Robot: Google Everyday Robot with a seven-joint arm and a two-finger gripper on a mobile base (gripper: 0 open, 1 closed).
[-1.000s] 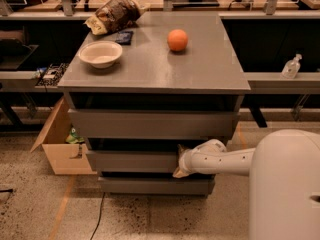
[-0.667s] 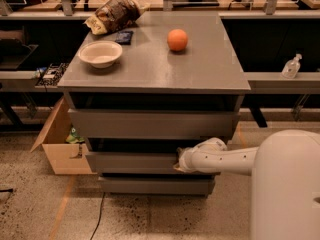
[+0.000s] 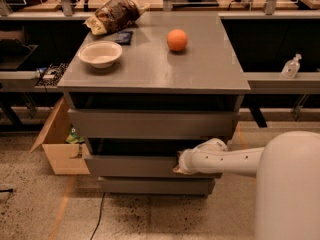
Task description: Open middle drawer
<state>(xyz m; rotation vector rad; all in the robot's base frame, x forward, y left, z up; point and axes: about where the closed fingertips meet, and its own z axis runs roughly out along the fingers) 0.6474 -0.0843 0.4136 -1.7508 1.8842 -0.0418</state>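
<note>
The grey cabinet (image 3: 150, 69) has three plain grey drawer fronts stacked under its top. The middle drawer (image 3: 130, 166) is the wide, shallow front between the top drawer (image 3: 150, 124) and the bottom drawer (image 3: 155, 185). It stands slightly out, with a dark gap above it. My white arm reaches in from the right. My gripper (image 3: 178, 164) is at the upper edge of the middle drawer front, right of its centre, touching it. Its tip is partly hidden in the dark gap.
On the cabinet top lie a white bowl (image 3: 100, 53), an orange (image 3: 177, 39), a crumpled snack bag (image 3: 112, 15) and a small dark packet (image 3: 123, 37). An open cardboard box (image 3: 57, 149) stands on the floor to the left. Shelving and a bottle (image 3: 291, 66) are to the right.
My gripper has stayed at the middle drawer's upper edge. The drawer has come slightly further out, and the things on top look unmoved.
</note>
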